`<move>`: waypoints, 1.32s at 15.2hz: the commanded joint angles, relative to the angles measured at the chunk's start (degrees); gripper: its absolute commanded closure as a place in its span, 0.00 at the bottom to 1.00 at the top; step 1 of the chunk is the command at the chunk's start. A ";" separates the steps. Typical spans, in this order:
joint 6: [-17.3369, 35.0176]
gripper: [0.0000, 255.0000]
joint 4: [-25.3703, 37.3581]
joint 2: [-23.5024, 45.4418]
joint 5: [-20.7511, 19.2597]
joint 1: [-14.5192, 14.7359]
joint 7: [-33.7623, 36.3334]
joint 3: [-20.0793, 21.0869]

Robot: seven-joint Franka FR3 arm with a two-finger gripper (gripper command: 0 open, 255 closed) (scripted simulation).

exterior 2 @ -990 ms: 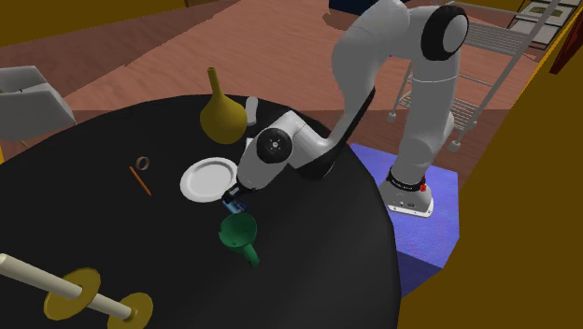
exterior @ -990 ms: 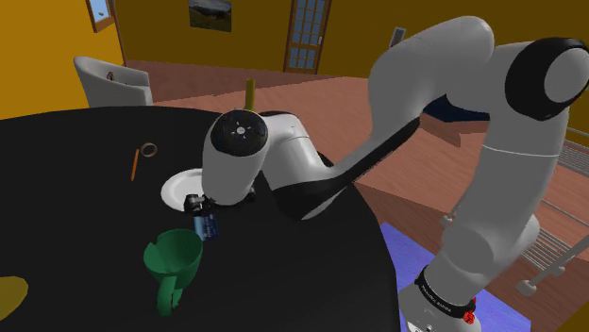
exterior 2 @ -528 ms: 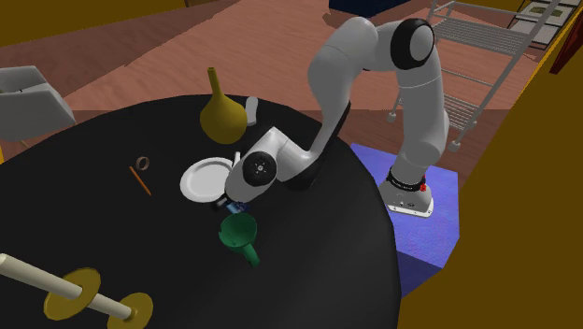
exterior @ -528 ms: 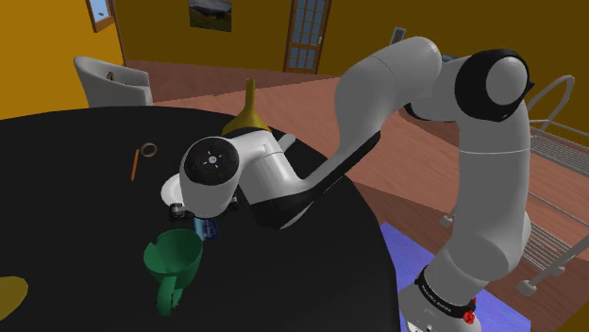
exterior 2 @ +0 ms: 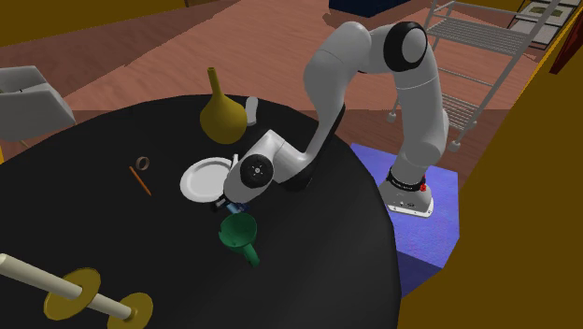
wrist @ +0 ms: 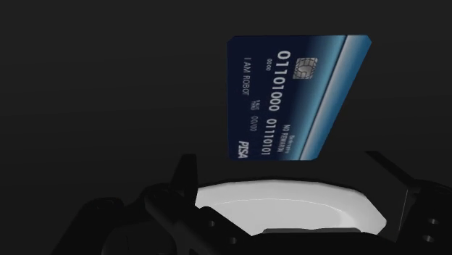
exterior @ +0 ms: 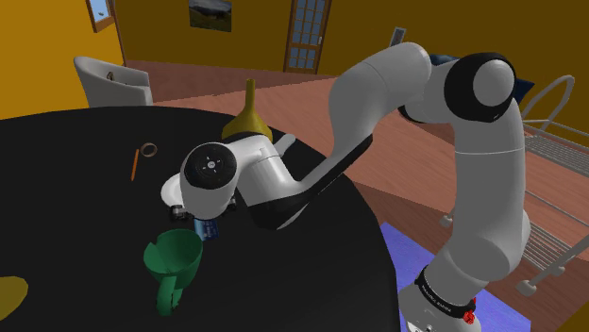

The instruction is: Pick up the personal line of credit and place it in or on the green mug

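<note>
Ochre walls ring a round black surface [exterior: 75, 123]; the dark blue card [wrist: 297, 98], printed "I AM ROBOT", lies on it just beyond the tips of the jaws; the jaws stand spread apart, touching nothing; a white plate [exterior: 171, 191] sits just beside the card; the green mug [exterior: 173, 257] stands near, apart from the card.

Shoulder view: near, beside the arm [exterior: 481, 207], across the black bench [exterior: 75, 141]. Second exterior view: higher, farther, looking down; both share the green mug [exterior: 173, 257]. Wrist view: close above the bench.
</note>
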 commanded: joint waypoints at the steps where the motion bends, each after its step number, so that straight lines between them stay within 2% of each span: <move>1: 0.00 0.00 0.01 0.02 -0.02 0.01 0.00 -0.01; 3: 0.00 0.00 0.00 0.01 -0.01 0.01 0.00 -0.01; 4: 0.00 1.00 0.00 0.01 -0.01 0.01 0.00 -0.01; 13: 0.00 1.00 0.01 0.02 -0.02 0.01 0.00 -0.01; 20: -1.31 1.00 0.80 -3.31 4.20 -2.22 -3.70 2.80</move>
